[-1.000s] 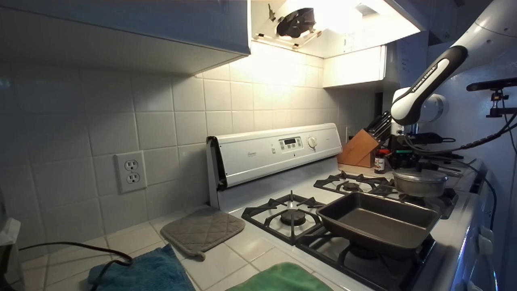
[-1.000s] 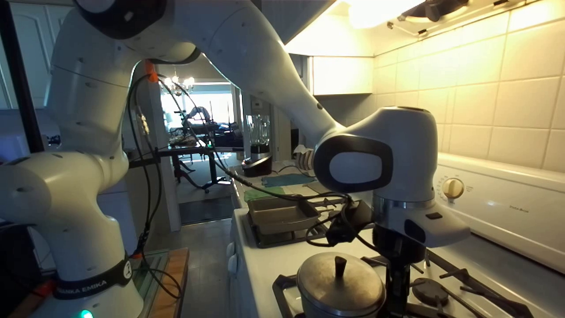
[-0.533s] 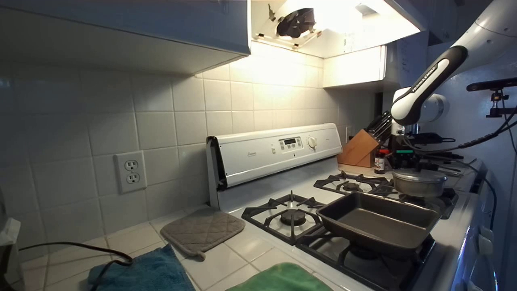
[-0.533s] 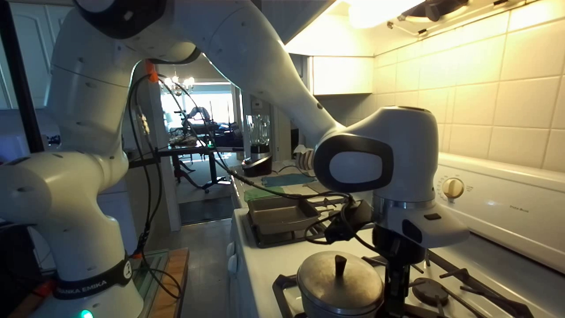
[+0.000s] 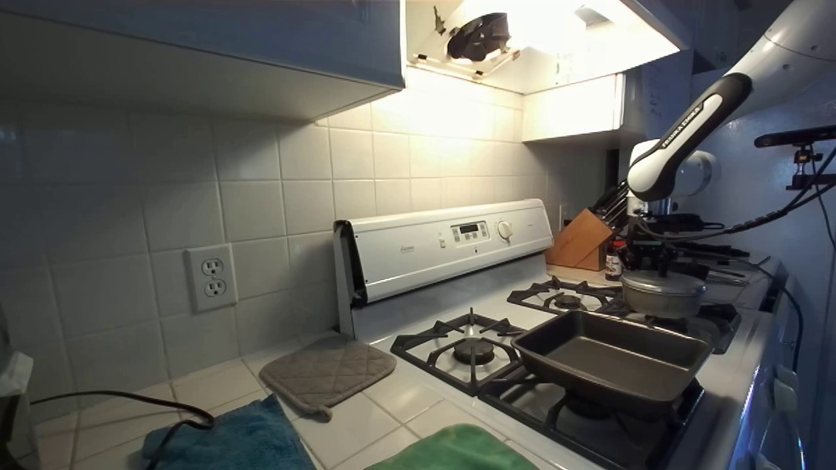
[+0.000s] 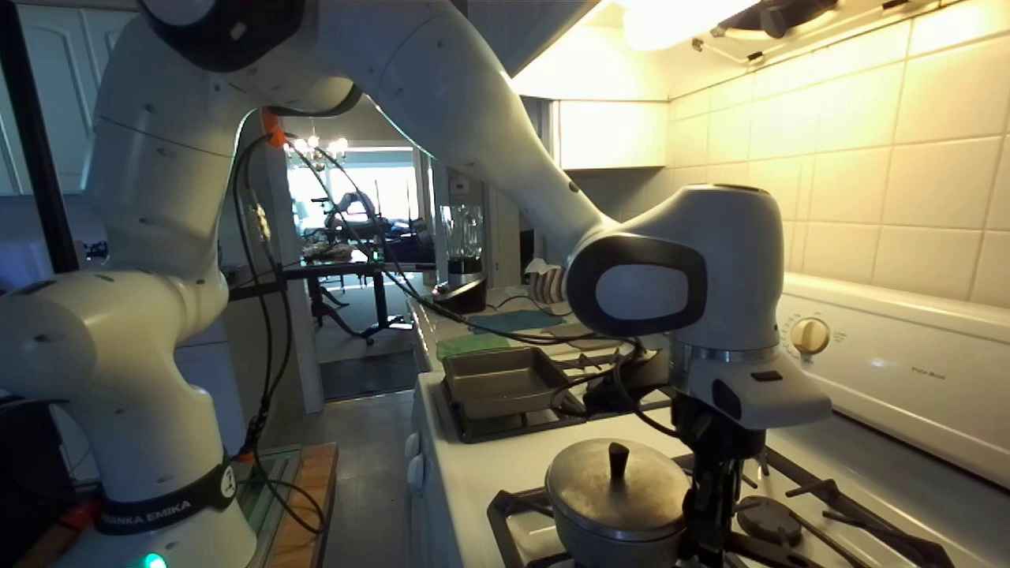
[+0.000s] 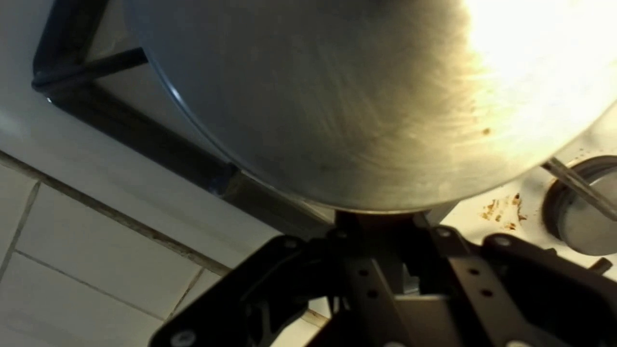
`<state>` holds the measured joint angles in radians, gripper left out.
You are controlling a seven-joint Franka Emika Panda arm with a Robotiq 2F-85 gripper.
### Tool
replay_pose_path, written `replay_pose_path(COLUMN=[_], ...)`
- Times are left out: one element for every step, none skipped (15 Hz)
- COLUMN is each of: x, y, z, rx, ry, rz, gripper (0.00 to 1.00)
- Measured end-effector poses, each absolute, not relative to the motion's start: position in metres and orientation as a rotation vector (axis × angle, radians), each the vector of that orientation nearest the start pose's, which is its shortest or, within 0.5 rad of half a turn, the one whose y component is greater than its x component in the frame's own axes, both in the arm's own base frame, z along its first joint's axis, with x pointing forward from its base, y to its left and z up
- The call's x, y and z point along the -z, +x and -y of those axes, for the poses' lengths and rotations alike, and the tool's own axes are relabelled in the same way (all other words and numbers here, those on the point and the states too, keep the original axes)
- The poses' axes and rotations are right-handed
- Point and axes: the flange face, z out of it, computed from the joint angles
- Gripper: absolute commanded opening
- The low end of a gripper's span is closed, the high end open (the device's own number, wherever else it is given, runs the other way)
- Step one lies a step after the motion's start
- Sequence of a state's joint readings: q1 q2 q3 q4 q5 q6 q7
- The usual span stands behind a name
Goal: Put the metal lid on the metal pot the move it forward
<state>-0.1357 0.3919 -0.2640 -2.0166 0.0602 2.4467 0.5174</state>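
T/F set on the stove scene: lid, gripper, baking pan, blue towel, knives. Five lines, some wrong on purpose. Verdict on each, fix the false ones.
1. The lid is on the pot. True.
2. The gripper is clamped on the lid's knob. False: the gripper is down beside the pot, clear of the knob.
3. The baking pan is on the stove. True.
4. The blue towel hangs over the front edge of the stove. False: the blue towel lies on the tiled counter, with part of a black cord across it.
5. The knives are in a wooden block. True.
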Motion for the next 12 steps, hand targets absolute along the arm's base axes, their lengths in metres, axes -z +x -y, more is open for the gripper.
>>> replay_pose_path(x=[-0.268,-0.268,-0.268,-0.267,-0.267,-0.266,-0.264,-0.263,-0.262,-0.262,-0.262,-0.262], y=[0.565,0.568,0.572,0.576,0.579,0.583,0.586,0.589,0.592,0.595,0.598,0.601], z=[0.23,0.229,0.228,0.227,0.227,0.227,0.227,0.228,0.229,0.229,0.23,0.231], rx=[0.096,0.102,0.109,0.115,0.121,0.126,0.13,0.135,0.14,0.148,0.156,0.162], ry=[-2.838,-2.826,-2.814,-2.802,-2.788,-2.775,-2.761,-2.746,-2.731,-2.714,-2.696,-2.68], rz=[-1.471,-1.495,-1.517,-1.542,-1.567,-1.593,-1.62,-1.647,-1.675,-1.701,-1.728,-1.752], gripper=[0.06,0.06,0.06,0.06,0.06,0.06,0.06,0.06,0.06,0.06,0.06,0.06])
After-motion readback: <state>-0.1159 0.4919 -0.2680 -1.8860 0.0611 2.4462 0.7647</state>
